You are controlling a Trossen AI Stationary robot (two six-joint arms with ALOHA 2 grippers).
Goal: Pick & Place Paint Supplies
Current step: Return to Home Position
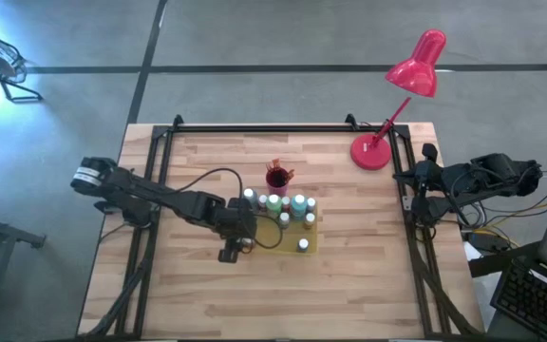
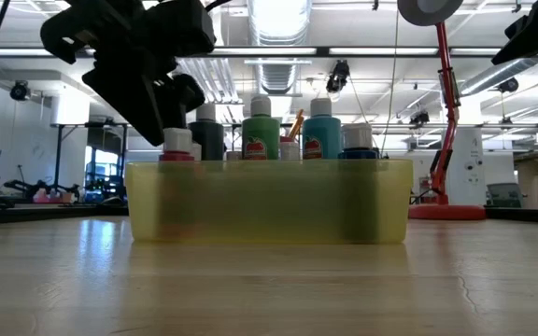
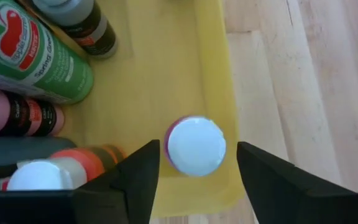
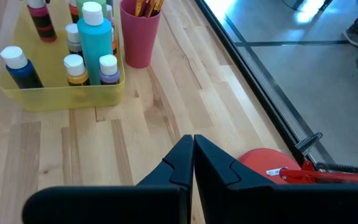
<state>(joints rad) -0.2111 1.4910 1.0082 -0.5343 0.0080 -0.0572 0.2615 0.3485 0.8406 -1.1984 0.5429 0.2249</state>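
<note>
While the left pincer (image 3: 197, 163) is held spread over a white-capped bottle (image 3: 194, 143) in the yellow tray (image 3: 166, 74), right pincer (image 4: 193, 146) pressed together well apart, a straight lift home is judged due.

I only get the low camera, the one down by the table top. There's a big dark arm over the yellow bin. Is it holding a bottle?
Observer: No. The left wrist view shows the left gripper open, and the small white-capped bottle stands in the yellow bin below it, clear of both fingers.
Operator: Where's the other arm?
Observer: From above, the right gripper is out at the right edge of the table, past the base of the red lamp.
Operator: And the brushes?
Observer: The brushes stand in a pink cup just behind the bin, so the bin hides the cup from your camera.
</note>
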